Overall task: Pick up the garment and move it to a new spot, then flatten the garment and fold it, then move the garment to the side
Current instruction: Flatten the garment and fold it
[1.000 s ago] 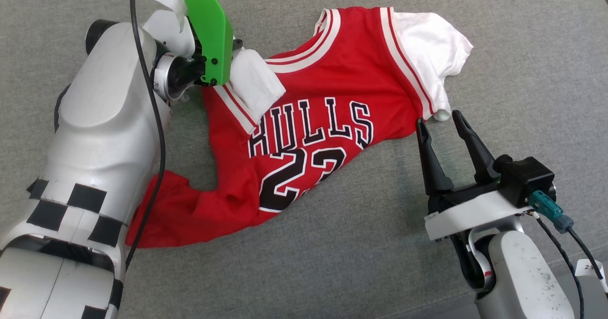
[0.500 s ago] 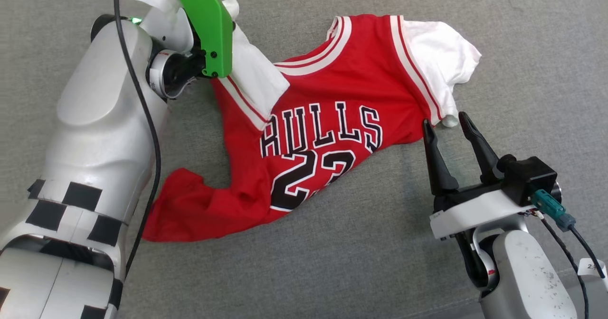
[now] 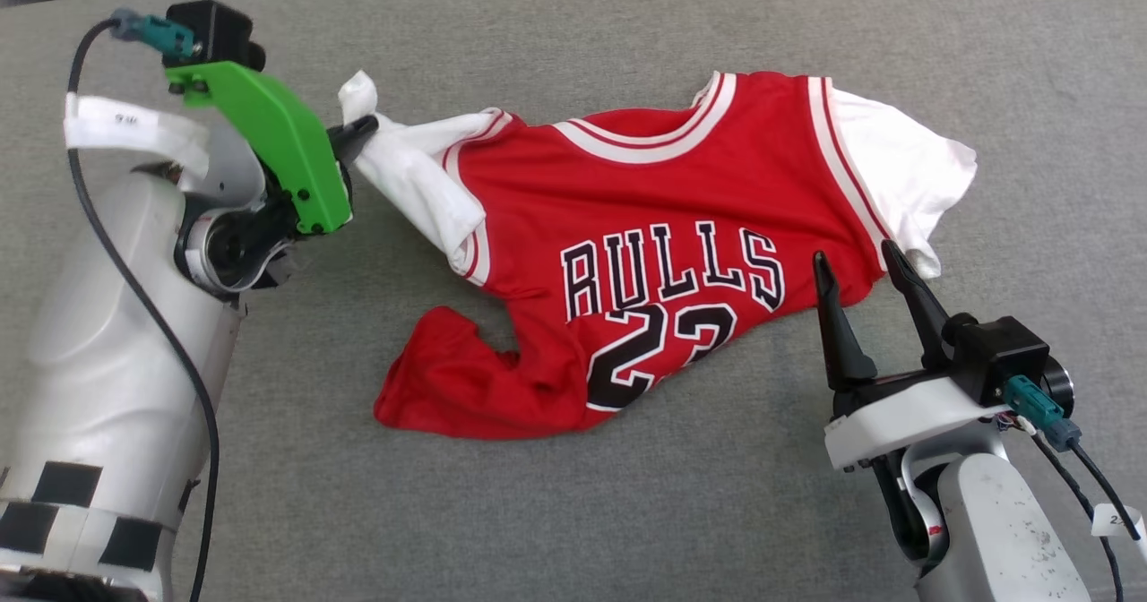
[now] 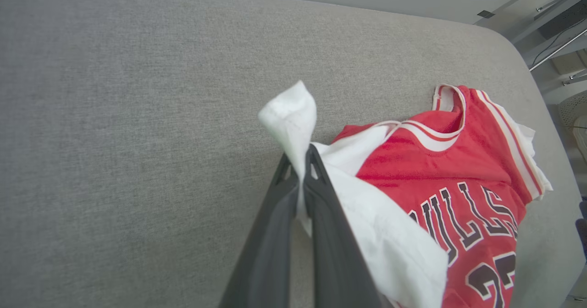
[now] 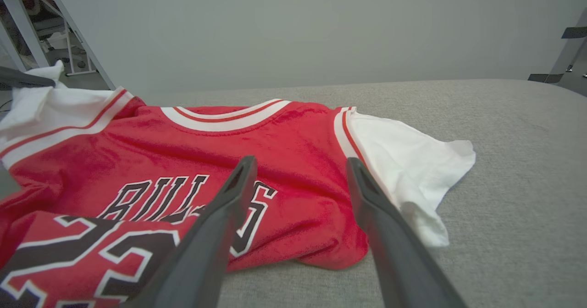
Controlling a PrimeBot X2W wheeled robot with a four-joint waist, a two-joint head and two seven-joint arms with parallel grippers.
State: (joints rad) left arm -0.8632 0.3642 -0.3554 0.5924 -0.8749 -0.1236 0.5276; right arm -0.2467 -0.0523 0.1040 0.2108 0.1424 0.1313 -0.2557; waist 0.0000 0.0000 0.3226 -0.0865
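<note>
One white sleeve [image 3: 412,172] of the Bulls jersey [image 3: 663,217], clenched in the left tool [image 3: 358,132], is now pulled out straighter. The right tool [image 3: 853,254] stays released. The left wrist view shows cloth poking past the tips.

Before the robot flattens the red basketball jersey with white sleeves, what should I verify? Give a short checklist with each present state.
1. Left gripper shut on the red basketball jersey, at its white sleeve: ok.
2. Right gripper open: ok.
3. Right gripper gripping the other white sleeve: not ok, it grips nothing.
4. Jersey lying flat: not ok, lower hem crumpled.
5. Lettering facing up: ok.
</note>
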